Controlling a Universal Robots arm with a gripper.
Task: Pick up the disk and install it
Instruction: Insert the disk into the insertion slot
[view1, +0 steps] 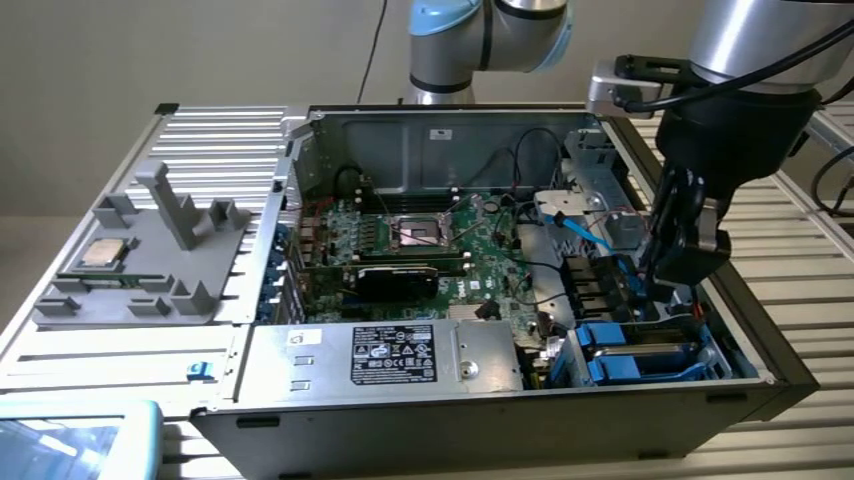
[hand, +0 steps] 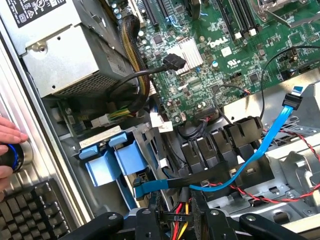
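The disk, a grey drive framed in bright blue plastic, lies flat in the drive bay at the front corner of an opened computer case, on the exterior view's right. From the wrist camera, blue carrier plastic stands in the same bay beside a bundle of black cable plugs.

The robot's black hand hangs inside the case over the drive bays, near the disk and above it. The hand stands partly open, and whether it grips anything cannot be told.

A light-blue flat cable loops across the bay area, with thin red and black wires running close by it. Toward the middle of the case sits the green motherboard, its processor socket bare. The grey power supply, with its black-and-white label, fills the near edge of the case.

Outside the case, on the exterior view's left, a grey moulded tray holds a small square processor chip. Case and tray rest on a slatted metal surface. The silver and pale-blue arm reaches in from the back.

At the edge of the wrist view, a person's fingers rest on a round black knob with a blue ring.
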